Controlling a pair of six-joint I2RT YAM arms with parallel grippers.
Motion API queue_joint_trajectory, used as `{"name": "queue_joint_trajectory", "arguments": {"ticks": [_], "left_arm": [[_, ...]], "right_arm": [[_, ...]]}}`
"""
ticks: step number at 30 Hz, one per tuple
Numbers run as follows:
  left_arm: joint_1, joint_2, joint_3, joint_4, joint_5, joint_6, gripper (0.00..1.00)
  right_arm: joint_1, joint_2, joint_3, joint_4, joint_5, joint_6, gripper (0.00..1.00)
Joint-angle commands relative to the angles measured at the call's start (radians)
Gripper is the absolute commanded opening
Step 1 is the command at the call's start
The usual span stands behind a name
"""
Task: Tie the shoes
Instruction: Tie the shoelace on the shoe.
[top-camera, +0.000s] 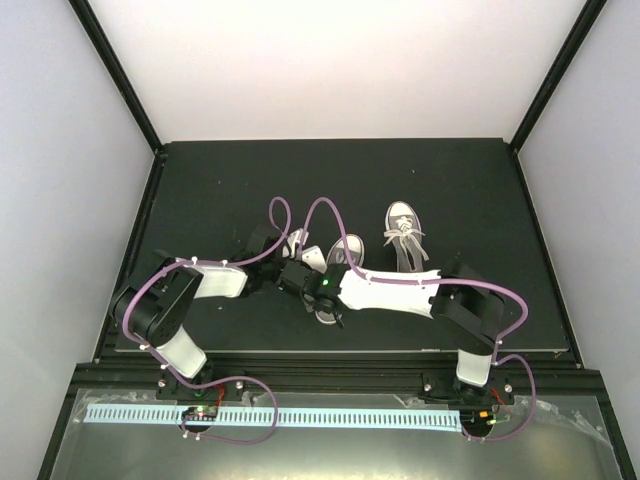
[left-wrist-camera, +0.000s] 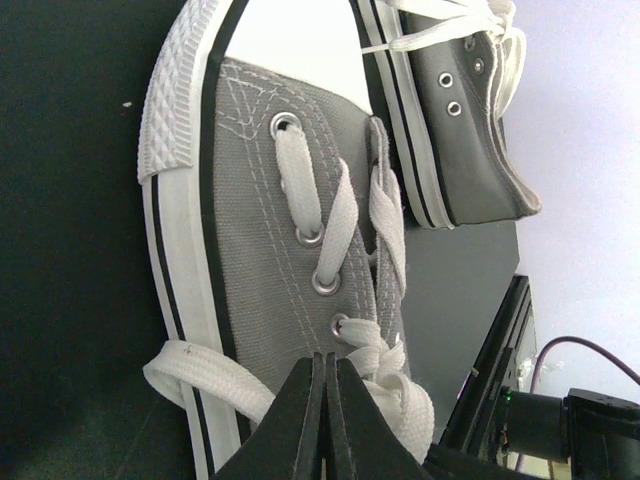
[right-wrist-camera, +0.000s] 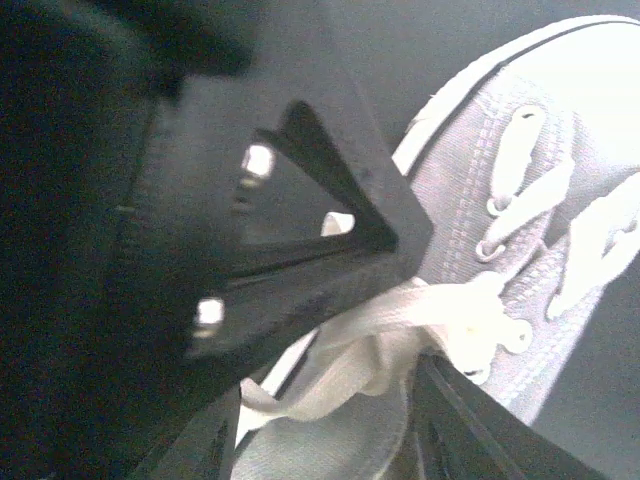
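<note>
Grey shoe (left-wrist-camera: 260, 220): long axis runs fwd from L gripper (left-wrist-camera: 322, 400), tips clenched, nothing visibly pinched; lace bunch (right-wrist-camera: 400, 330) sits betw. parted fingers of R gripper (right-wrist-camera: 325, 425), grip unclear.

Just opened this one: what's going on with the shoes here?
Both arms are at the nearer grey sneaker. The left gripper is shut, with its tips against the lacing by the upper eyelets. I can't tell if it pinches a lace. The right gripper has a bunch of white lace between its jaws, but the blurred view does not show if it grips. The second sneaker sits beside it with no gripper on it.
</note>
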Motion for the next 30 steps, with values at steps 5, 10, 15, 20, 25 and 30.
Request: {"name": "queue_joint_trajectory", "arguments": {"ticks": [5, 10, 15, 20, 25, 30], "left_arm": [[-0.003, -0.025, 0.0, 0.06, 0.013, 0.0, 0.01], [-0.003, -0.026, 0.0, 0.058, 0.011, 0.003, 0.01], [-0.001, -0.023, 0.005, 0.046, 0.002, 0.014, 0.02], [0.003, -0.019, 0.03, 0.013, -0.025, 0.038, 0.02], [0.017, 0.007, 0.055, 0.004, -0.034, 0.048, 0.01], [0.035, 0.033, 0.084, -0.018, -0.041, 0.073, 0.02]], "right_arm": [[-0.004, -0.017, -0.027, -0.021, 0.094, 0.043, 0.31], [-0.004, -0.069, -0.055, 0.021, 0.06, 0.03, 0.12], [-0.006, -0.118, -0.071, 0.03, 0.029, 0.022, 0.04], [-0.013, -0.17, -0.102, 0.046, -0.017, 0.007, 0.02], [-0.029, -0.188, -0.138, 0.073, -0.098, -0.012, 0.02], [-0.031, -0.247, -0.189, 0.101, -0.139, -0.008, 0.02]]}}
